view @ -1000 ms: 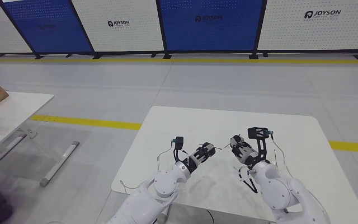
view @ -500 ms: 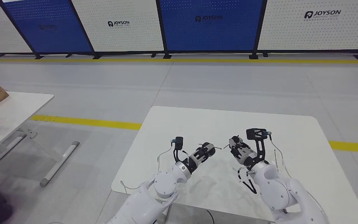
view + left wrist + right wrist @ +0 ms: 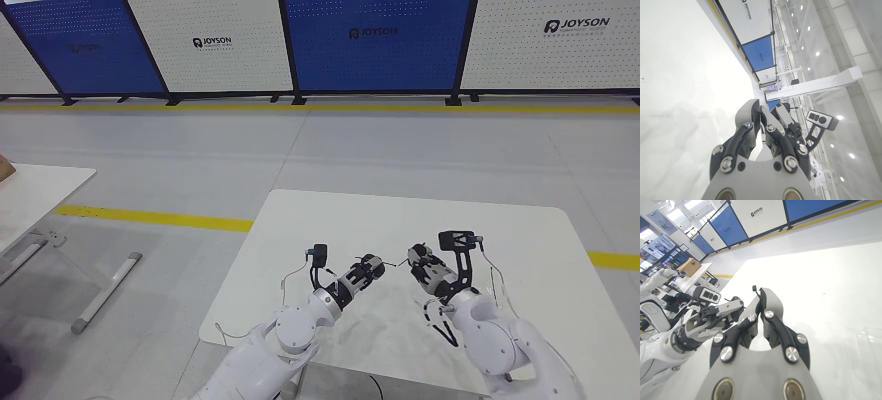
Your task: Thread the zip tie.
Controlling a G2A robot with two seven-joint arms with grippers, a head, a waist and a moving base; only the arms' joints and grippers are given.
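A thin black strip pokes from each of my two grippers into the small gap between them above the white table (image 3: 480, 215). My right gripper (image 3: 761, 293) is shut on a zip tie near one end, and the tie's small square head (image 3: 754, 288) sticks out just past the fingertips. My left gripper (image 3: 759, 108) is shut too, pads pressed together; in the right wrist view a thin black strip (image 3: 727, 299) pokes out beside that left gripper (image 3: 741, 303). In the top view the left gripper (image 3: 372, 264) and right gripper (image 3: 414, 260) face each other tip to tip, almost touching, near the table's front half.
The table's near edge (image 3: 250, 330) lies just behind the left arm. A second white table (image 3: 40, 190) stands far left across the floor, with a cardboard box (image 3: 689, 266) on it. Blue and white fence panels (image 3: 380, 45) line the back.
The right gripper has shifted slightly left, closing the gap to the left gripper. The left gripper has barely moved. Both stay shut.
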